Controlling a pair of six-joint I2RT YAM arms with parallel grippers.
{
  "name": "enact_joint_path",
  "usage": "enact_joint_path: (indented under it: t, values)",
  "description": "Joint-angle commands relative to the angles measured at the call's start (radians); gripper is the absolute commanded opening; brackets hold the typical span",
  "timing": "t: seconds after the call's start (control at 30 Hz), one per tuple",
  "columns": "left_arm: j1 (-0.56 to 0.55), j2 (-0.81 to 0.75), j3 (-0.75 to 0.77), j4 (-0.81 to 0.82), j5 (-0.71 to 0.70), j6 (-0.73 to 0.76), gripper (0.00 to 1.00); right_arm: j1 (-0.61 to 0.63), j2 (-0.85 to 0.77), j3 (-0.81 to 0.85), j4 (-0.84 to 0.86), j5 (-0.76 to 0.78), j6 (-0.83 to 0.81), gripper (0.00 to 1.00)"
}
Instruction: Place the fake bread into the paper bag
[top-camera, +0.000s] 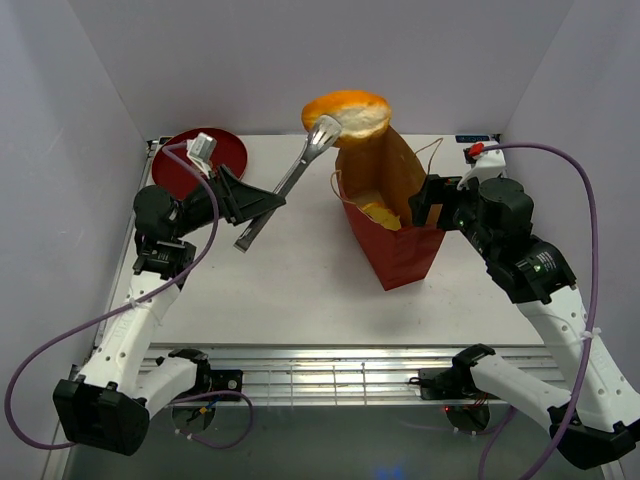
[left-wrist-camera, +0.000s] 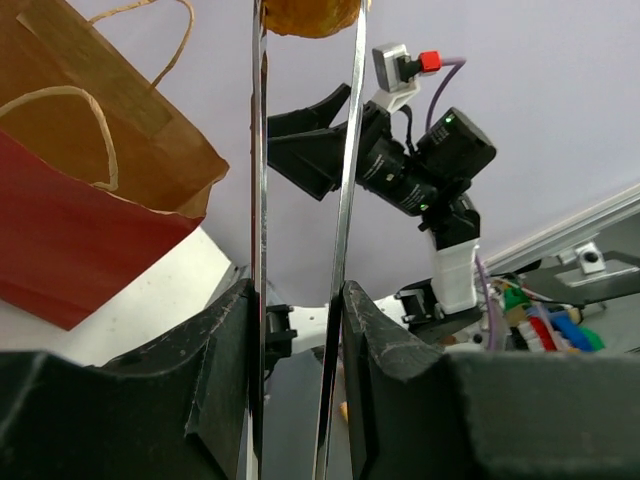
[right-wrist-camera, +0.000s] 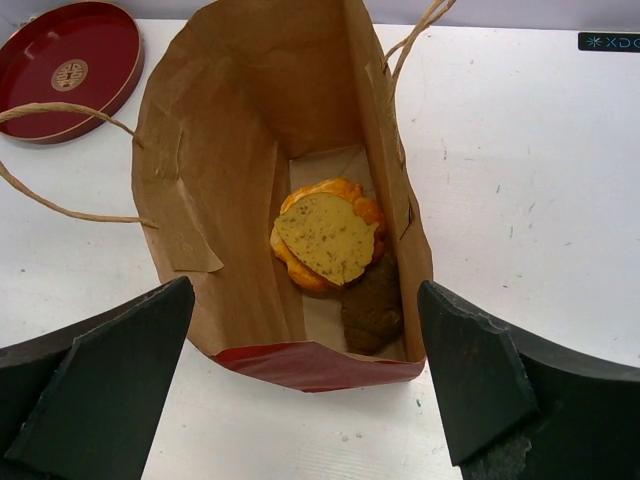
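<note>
Top external view: L pincer (top-camera: 262, 205) is clamped on the handle end of metal tongs (top-camera: 290, 180). The tongs run up and away from it, toward the R. Tong tips, at the end far from the pincer, pinch a golden roll (top-camera: 347, 112), held in the air over the far rim of the paper bag (top-camera: 400, 250). The bag stands on the table (top-camera: 290, 300), to the R of L pincer. R pincer (top-camera: 428, 205) sits at the bag's R rim, jaws wide apart, nothing held. Red plate (top-camera: 225, 152) lies just behind L pincer.

Left wrist view: L pincer (left-wrist-camera: 297, 300) squeezes both tong (left-wrist-camera: 350, 150) blades. The roll (left-wrist-camera: 310, 15) is straight ahead at the tips, cut off by the frame edge. Bag (left-wrist-camera: 90, 240) is ahead-L.

Right wrist view: R pincer (right-wrist-camera: 305, 300) is spread wide, with the bag (right-wrist-camera: 220, 170) mouth ahead between the fingers; contact w/ the bag cannot be told. Inside the bag: orange bun (right-wrist-camera: 340, 188), yellow-brown slice (right-wrist-camera: 325, 240) on top of it, and dark brown piece (right-wrist-camera: 370, 305) touching them, nearest the pincer. Plate (right-wrist-camera: 60, 55) is far ahead-L.
</note>
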Motion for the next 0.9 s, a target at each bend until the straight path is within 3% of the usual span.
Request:
enact_joint_path:
  t: [0.0,0.13,0.37,0.87]
  values:
    - [-0.077,0.008,0.112,-0.213,-0.068,0.193,0.19,0.007,-0.019,-0.009,0.039,0.022,-0.009,0.98]
    - [-0.190,0.064,0.241,-0.454,-0.212,0.412,0.19,0.006,-0.023,-0.015,0.040,0.028,-0.012,0.98]
    - [-0.297,0.099,0.294,-0.525,-0.324,0.480,0.18,0.006,-0.033,-0.020,0.040,0.041,-0.021,0.98]
    - [-0.405,0.140,0.362,-0.695,-0.513,0.621,0.17,0.007,-0.034,-0.032,0.042,0.053,-0.019,0.98]
